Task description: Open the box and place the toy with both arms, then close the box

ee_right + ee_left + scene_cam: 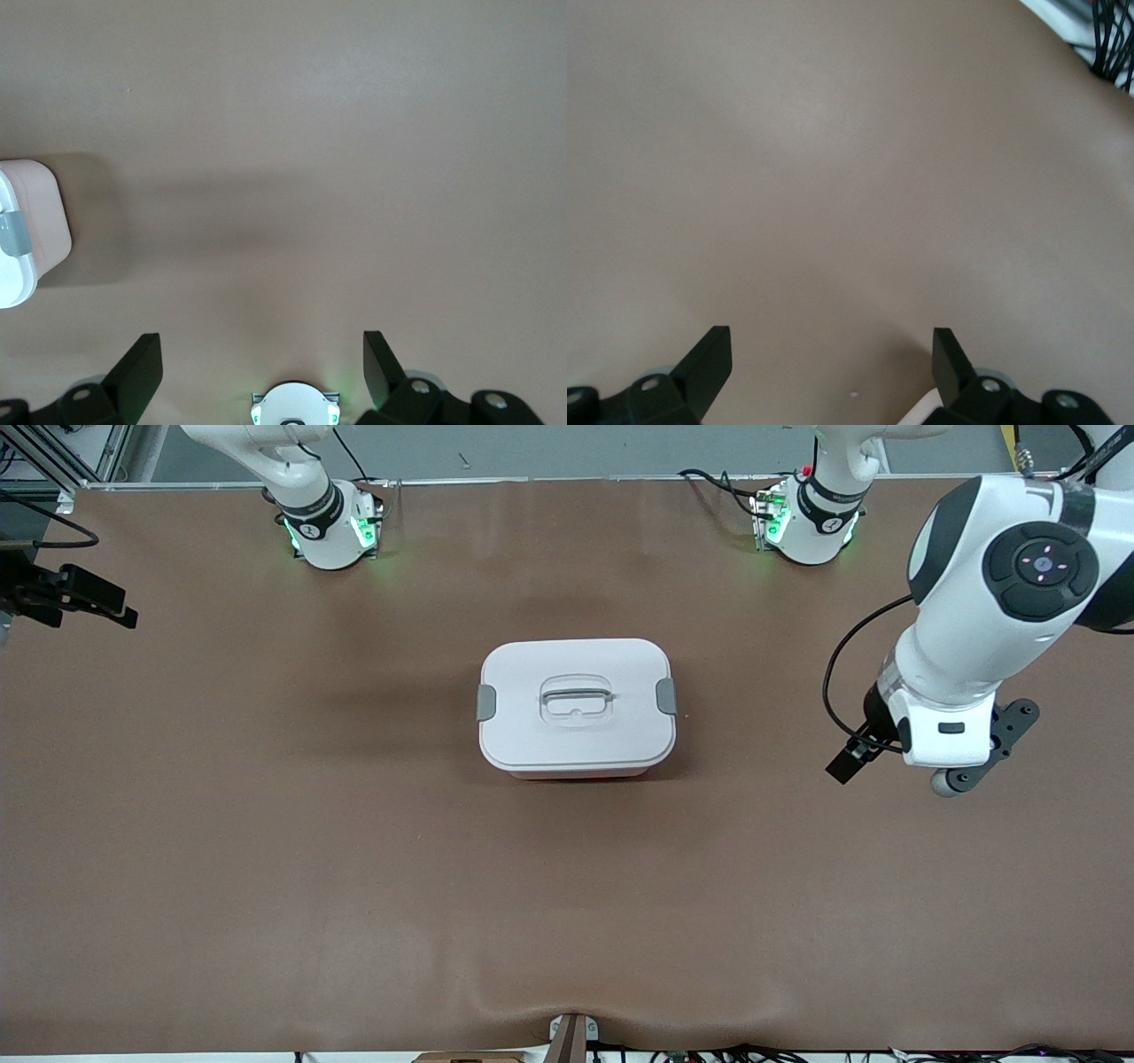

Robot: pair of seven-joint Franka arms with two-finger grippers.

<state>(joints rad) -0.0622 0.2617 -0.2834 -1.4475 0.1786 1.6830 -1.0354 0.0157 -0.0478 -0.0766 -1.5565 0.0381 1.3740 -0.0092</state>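
Hanging over bare counter toward the left arm's end, the left end effector pointed down at the brown surface with its two black fingers spread wide and nothing between them. In the front view the left arm's white forearm and wrist bent down from the upper corner, well apart from the box.

The right end effector was raised over the counter toward the right arm's end, and its wrist view looked down at its own base between the fingers; its fingers were likewise parted and empty. In the front view only its dark wrist hardware showed at the edge.

The box sat near the middle of the counter, between the two arms' ends. Its white lid was on, with the recessed grey handle lying flat at the centre and a grey clip on each short side. A thin strip of pink showed beneath the lid on the side nearest the front camera. One lidded corner of it also appeared in the right wrist view.
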